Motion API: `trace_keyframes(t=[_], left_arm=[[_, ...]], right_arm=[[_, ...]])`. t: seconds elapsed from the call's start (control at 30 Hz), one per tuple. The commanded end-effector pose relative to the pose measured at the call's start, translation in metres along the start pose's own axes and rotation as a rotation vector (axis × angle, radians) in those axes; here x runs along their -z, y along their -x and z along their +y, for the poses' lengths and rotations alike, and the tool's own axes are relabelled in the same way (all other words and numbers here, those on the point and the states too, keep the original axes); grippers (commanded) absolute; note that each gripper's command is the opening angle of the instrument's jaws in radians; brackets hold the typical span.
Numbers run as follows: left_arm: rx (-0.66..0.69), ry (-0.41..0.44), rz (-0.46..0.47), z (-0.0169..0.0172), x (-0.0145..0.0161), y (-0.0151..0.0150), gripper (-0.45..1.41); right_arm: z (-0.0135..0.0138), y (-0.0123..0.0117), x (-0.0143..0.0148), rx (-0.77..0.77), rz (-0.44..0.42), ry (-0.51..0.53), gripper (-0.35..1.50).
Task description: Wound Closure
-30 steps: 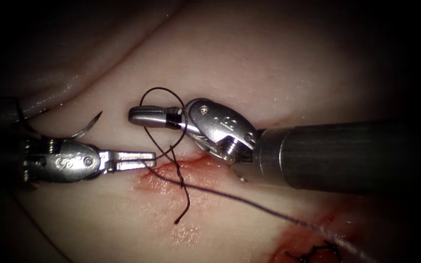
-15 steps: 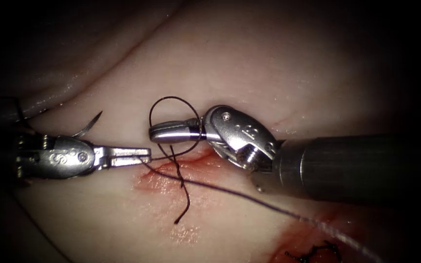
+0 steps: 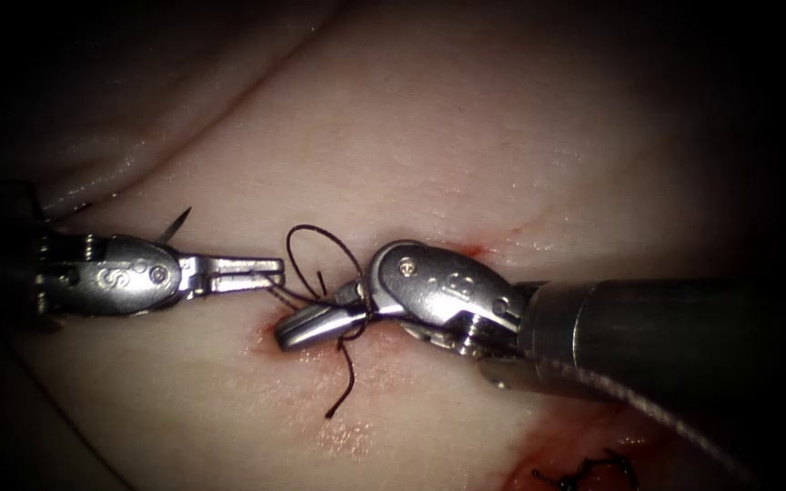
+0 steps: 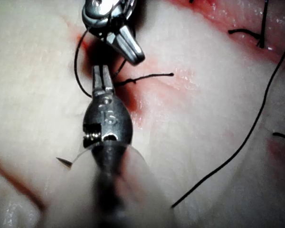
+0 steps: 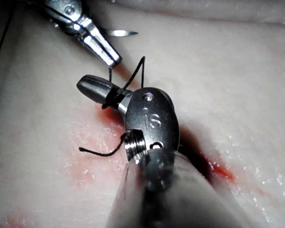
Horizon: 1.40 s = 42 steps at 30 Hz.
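Endoscope view: the pale, moist pork-belly tissue [image 3: 466,136] is seen across the field, with dark surroundings at its edges and a smear of red fluid [image 3: 320,350] along the cut. From the right, the right arm's steel needle driver [image 3: 307,329] is laid nearly level with its tip angled down over the cut; its jaws are closed, with a loop of dark thin thread [image 3: 320,238] wound round them. From the left, the left arm's steel needle driver [image 3: 270,270] is held level, pointing right, its jaws closed on the thread just left of the cut. The curved silver needle [image 3: 175,223] is seen behind the left tool, clear of the tissue, its tip raised up and right. A loose thread tail [image 3: 346,386] hangs below the cut, and dark earlier stitches [image 3: 584,471] lie lower right.
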Motion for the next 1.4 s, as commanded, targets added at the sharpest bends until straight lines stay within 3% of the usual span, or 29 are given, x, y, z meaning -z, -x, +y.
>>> trace_keyframes(t=[0.03,0.07,0.13,0.17,0.3,0.4,0.43,0.47,0.5,0.53,0.67,1.0,1.33,1.37,1.4], left_arm=[[0.002,0.000,0.000,0.0003,-0.0008,0.0004,-0.45],[0.002,0.000,0.000,0.0003,-0.0008,0.0004,-0.45],[0.003,-0.001,0.000,0.0003,-0.0009,0.0004,-0.45],[0.003,-0.001,0.000,0.0003,-0.0009,0.0004,-0.45],[0.003,-0.002,-0.001,0.0003,-0.0010,0.0003,-0.45],[0.003,-0.003,-0.001,0.0003,-0.0010,0.0003,-0.45],[0.003,-0.003,-0.001,0.0003,-0.0010,0.0003,-0.45],[0.003,-0.003,-0.001,0.0003,-0.0010,0.0003,-0.45],[0.003,-0.003,-0.001,0.0003,-0.0010,0.0003,-0.45],[0.003,-0.003,-0.001,0.0003,-0.0010,0.0003,-0.45],[0.003,-0.003,-0.001,0.0003,-0.0010,0.0003,-0.45],[0.001,-0.005,-0.002,0.0007,-0.0008,0.0005,-0.45],[-0.002,-0.004,-0.002,0.0009,-0.0004,0.0007,-0.45],[-0.001,-0.004,-0.002,0.0010,-0.0004,0.0007,-0.45],[-0.001,-0.004,-0.002,0.0010,-0.0004,0.0007,-0.45]], right_arm=[[0.0004,0.0005,-0.0009,0.006,-0.080,-0.039,-0.35],[0.0004,0.0005,-0.0009,0.006,-0.080,-0.039,-0.35],[0.0002,0.0005,-0.0014,0.006,-0.202,-0.076,-0.35],[0.0002,0.0005,-0.0014,0.006,-0.202,-0.076,-0.35],[-0.0002,0.0004,-0.0025,0.023,-0.279,-0.101,0.17],[-0.0007,0.0005,-0.0036,0.033,-0.331,-0.118,0.27],[-0.0011,0.0008,-0.0043,0.046,-0.378,-0.117,0.49],[-0.0011,0.0008,-0.0043,0.046,-0.378,-0.117,0.49],[-0.0012,0.0009,-0.0047,0.047,-0.406,-0.122,0.68],[-0.0012,0.0011,-0.0052,0.057,-0.442,-0.117,0.74],[-0.0012,0.0015,-0.0056,0.080,-0.507,-0.115,0.78],[-0.0011,0.0029,-0.0047,0.123,-0.575,-0.091,0.76],[-0.0019,0.0056,-0.0039,0.143,-0.606,-0.100,0.73],[-0.0019,0.0057,-0.0039,0.144,-0.607,-0.101,0.69],[-0.0020,0.0058,-0.0039,0.145,-0.607,-0.105,0.44]])
